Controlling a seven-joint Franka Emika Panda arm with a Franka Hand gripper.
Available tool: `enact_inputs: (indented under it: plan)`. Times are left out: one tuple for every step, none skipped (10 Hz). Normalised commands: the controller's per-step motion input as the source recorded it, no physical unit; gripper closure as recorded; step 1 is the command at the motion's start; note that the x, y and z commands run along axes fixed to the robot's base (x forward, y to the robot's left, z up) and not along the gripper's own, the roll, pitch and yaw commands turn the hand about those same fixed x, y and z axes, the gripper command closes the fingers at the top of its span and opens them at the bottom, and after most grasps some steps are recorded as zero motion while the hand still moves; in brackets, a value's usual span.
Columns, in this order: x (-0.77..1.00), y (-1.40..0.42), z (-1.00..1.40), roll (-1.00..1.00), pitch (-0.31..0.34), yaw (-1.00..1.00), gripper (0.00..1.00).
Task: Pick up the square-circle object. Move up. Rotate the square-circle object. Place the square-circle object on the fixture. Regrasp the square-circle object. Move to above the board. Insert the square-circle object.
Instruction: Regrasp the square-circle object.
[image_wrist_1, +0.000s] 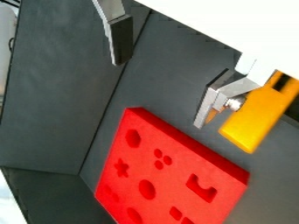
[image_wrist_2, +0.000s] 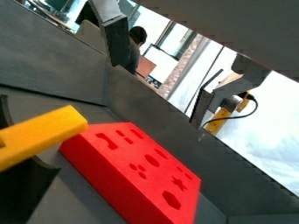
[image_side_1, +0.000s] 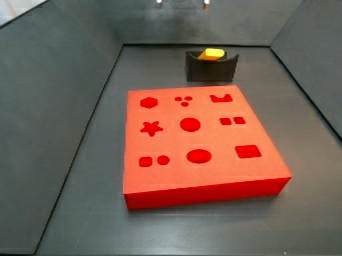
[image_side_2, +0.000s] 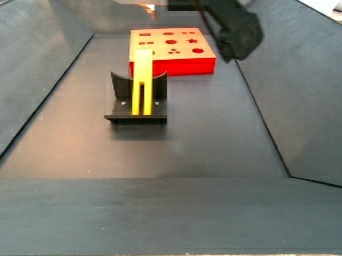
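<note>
Fixture (image_side_2: 136, 108): on the dark floor, near the camera.
Square-circle object (image_side_2: 140, 84): resting in the fixture's notch.
Board (image_side_1: 197, 145): flat, well apart.
Gripper (image_wrist_1: 176, 74): raised above, fingers (image_wrist_1: 118, 39) spread wide, holding nothing.

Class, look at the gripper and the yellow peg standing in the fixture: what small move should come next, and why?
Probably move the gripper over to the fixture for the regrasp. The square-circle object stands in the fixture's notch with nothing holding it, while the gripper's fingers are open and empty, up near the board.
</note>
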Motion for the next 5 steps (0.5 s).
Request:
enact_inputs:
  plan:
    - [-0.5, -0.01, 0.02, 0.11, -0.098, 0.02, 0.0]
    - [-0.29, -0.51, -1.0, 0.83, 0.021, -1.0, 0.0]
    - [-0.1, -0.52, -1.0, 0.84, 0.01, -1.0, 0.0]
    - [0.0, -0.48, -0.96, 0.83, -0.012, -1.0, 0.0]
    - [-0.01, -0.26, -0.76, 0.81, -0.04, -1.0, 0.0]
